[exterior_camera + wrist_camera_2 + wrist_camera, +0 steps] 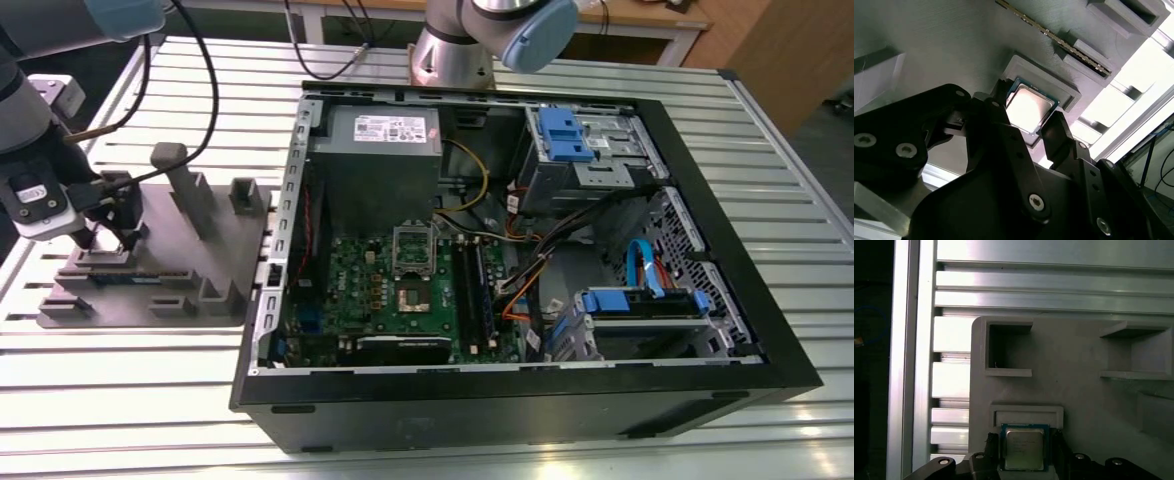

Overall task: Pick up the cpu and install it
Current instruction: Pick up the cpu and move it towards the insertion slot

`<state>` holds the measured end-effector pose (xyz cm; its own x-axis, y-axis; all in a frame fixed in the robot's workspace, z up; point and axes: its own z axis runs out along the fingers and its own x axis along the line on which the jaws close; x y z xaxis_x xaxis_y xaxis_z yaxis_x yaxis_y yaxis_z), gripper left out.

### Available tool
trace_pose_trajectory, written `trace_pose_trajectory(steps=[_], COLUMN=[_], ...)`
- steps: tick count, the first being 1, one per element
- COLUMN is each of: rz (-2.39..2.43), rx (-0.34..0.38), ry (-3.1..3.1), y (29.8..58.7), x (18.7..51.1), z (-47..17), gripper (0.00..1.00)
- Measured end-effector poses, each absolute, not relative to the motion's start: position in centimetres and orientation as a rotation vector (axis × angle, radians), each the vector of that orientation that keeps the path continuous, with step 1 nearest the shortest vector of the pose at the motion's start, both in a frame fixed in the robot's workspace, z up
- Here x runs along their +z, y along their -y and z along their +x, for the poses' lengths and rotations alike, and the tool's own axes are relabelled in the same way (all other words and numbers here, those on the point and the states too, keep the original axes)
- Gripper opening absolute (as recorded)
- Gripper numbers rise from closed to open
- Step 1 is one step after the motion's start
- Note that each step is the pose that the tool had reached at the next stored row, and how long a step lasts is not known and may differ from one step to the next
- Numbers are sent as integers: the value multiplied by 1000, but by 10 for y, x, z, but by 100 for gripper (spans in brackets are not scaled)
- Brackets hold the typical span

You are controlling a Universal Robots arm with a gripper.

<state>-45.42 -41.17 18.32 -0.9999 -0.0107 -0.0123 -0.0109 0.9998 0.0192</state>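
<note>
The cpu (1024, 449) is a small square chip with a silver top, lying flat in a shallow pocket of the grey holder block (200, 262). It also appears in the second wrist view as a bright square (1029, 107). My gripper (110, 243) is down over that pocket at the exterior view's left. Its two black fingers (992, 441) stand on either side of the chip with narrow gaps showing, so the gripper (1030, 114) is open around it. The chip rests in the pocket.
The open computer case (747, 300) lies to the exterior view's right, with a green motherboard and its raised silver socket frame (414, 245). A memory stick (1054, 37) stands in the holder block. A second arm's base (454, 55) stands behind the case. The slatted metal table (134, 420) is underneath.
</note>
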Motion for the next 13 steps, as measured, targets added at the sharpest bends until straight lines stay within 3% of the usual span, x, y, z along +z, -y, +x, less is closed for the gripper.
trace_pose_trajectory(steps=[13], rz=[-47], rx=[32], ry=[-3129], y=[412], x=[185], z=[-454], gripper=[55])
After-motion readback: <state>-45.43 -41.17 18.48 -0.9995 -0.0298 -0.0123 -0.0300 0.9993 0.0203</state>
